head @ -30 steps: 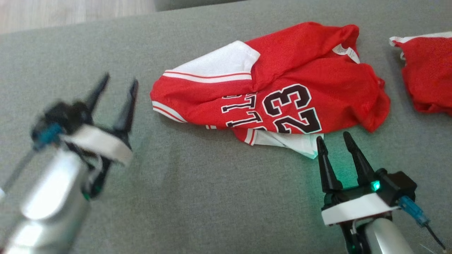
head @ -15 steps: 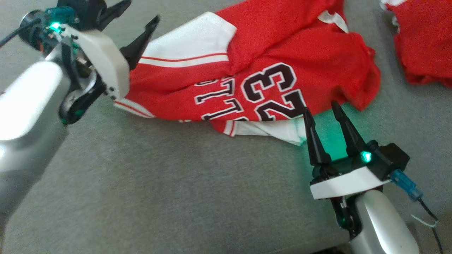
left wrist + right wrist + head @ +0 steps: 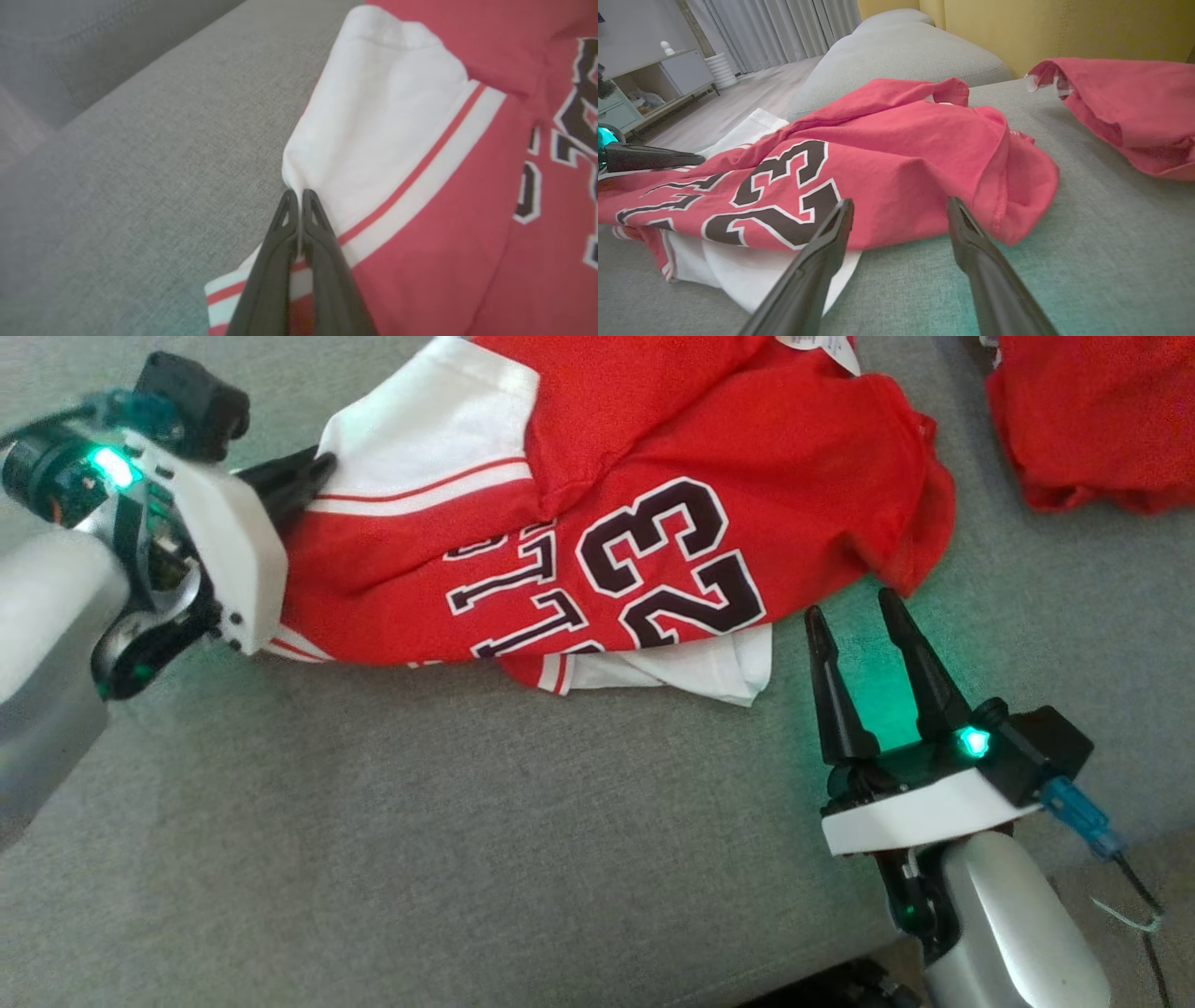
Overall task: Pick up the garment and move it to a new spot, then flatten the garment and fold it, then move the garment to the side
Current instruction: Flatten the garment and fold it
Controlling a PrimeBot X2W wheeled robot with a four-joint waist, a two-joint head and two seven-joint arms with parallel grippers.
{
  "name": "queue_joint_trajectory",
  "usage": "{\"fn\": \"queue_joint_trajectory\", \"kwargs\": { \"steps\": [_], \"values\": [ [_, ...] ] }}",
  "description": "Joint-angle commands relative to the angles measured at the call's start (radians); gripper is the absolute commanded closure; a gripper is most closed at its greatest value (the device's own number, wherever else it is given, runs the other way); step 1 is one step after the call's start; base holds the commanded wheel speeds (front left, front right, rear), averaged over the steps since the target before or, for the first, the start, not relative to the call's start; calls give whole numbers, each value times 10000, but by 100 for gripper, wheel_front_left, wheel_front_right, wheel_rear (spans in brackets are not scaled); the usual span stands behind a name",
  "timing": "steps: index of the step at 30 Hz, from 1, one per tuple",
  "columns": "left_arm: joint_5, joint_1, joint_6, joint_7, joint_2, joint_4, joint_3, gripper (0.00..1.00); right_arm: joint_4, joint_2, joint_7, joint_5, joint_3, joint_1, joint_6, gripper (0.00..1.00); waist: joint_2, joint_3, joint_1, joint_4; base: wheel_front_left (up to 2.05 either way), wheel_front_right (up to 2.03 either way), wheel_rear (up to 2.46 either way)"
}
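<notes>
Red knit jersey (image 3: 747,476) with white sleeve panels and a black "23" is lying crumpled across the middle of the grey fabric sofa seat (image 3: 467,849), running toward its far edge, all of it resting on the cushion.

Change noted: a second ago the left gripper (image 3: 320,464) was holding its fingers wide apart over bare seat toward the left edge. Half a second ago it was open at the white sleeve panel (image 3: 373,116). Now, in the left wrist view, the fingers (image 3: 322,233) are lying pressed together with the sleeve's outer fold pinched at their tips. The whole head view is also shifting, so the jersey's apparent drift is the camera's.

Judgement: the grasp for the first step is looking made; the lift and carry to a new spot are not yet done. A one-corner pinch is likely to let the rest trail.

Pose: the left arm is reaching in from the left edge, fingers pointing low along the seat into the sleeve. The right gripper (image 3: 850,607) is waiting as before, fingers apart, tips just beside the jersey's near hem and holding nothing. A second red garment (image 3: 1092,420) is lying at the far right corner, well apart.
</notes>
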Motion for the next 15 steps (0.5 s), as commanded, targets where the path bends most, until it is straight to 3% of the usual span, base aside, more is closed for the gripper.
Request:
{"fn": "queue_joint_trajectory", "kwargs": {
  "steps": [1, 7, 10, 15],
  "values": [
    [266, -667, 18, -674, 551, -225, 206, 100, -320, -25, -36, 55, 212, -46, -7, 0, 0, -133, -1, 130, 0, 0, 0],
    [1782, -1927, 18, -2783, 679, -651, -406, 100, -228, -24, -36, -79, 130, -26, -7, 0, 0, -634, -1, 490, 0, 0, 0],
    [2533, -2141, 78, -3343, 677, -888, -540, 100, -203, -24, -36, -121, 65, 40, -7, 0, 0, -814, -1, 603, 0, 0, 0],
    [4021, -1286, 917, -3950, 427, -2189, -1052, 100, -181, -24, -36, -175, -142, 247, -7, 0, 0, -1078, -1, 901, 0, 0, 0]
  ]
}}
